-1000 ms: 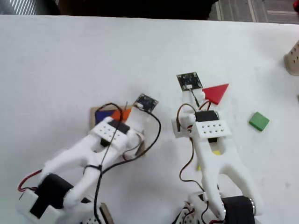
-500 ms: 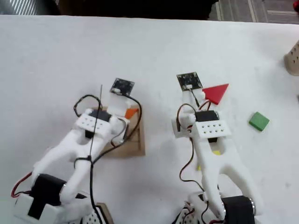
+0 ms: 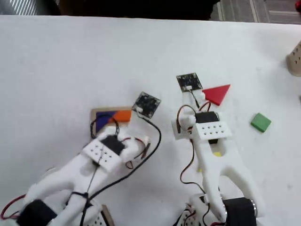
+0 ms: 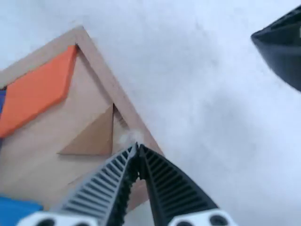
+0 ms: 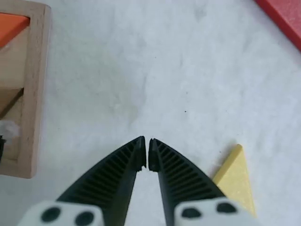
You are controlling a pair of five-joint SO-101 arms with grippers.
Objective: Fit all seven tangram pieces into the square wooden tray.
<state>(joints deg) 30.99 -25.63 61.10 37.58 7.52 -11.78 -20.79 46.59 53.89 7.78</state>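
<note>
Tray: the square wooden tray (image 3: 94, 112) sits on the white table (image 3: 66, 61), partly under the left arm, and it is only partly filled.
In the tray: closest to the left gripper (image 4: 137, 150) is a wood-coloured triangle (image 4: 91, 136); farther off are a blue piece and an orange piece (image 4: 37, 89) lying along the rim by a corner.
Left jaws: pressed together with nothing between them. The tip hangs over the tray's edge, just beside the wood-coloured triangle.
Right jaws: the right gripper (image 5: 146, 143) has its jaws almost touching (just a thin slit) and holds nothing. It is over bare table, between the tray and the yellow triangle.
Outside the tray: the yellow triangle (image 5: 235, 179) is just beside the right gripper. Farther off is a green square (image 3: 260, 122), well apart from the tray on the right. Nearer than that is a red triangle (image 3: 217, 93), past the right arm's tip.
In the way: the left arm lies across the near part of the tray.
Hard to see: the tray's near part is hidden under that arm. The yellow triangle is mostly tucked under the right arm from above. A dark shape (image 4: 282, 47) at the edge of the left wrist view is cut off, so I cannot tell what it is. A pale block with holes (image 3: 295, 59) is cut off at the far right.
</note>
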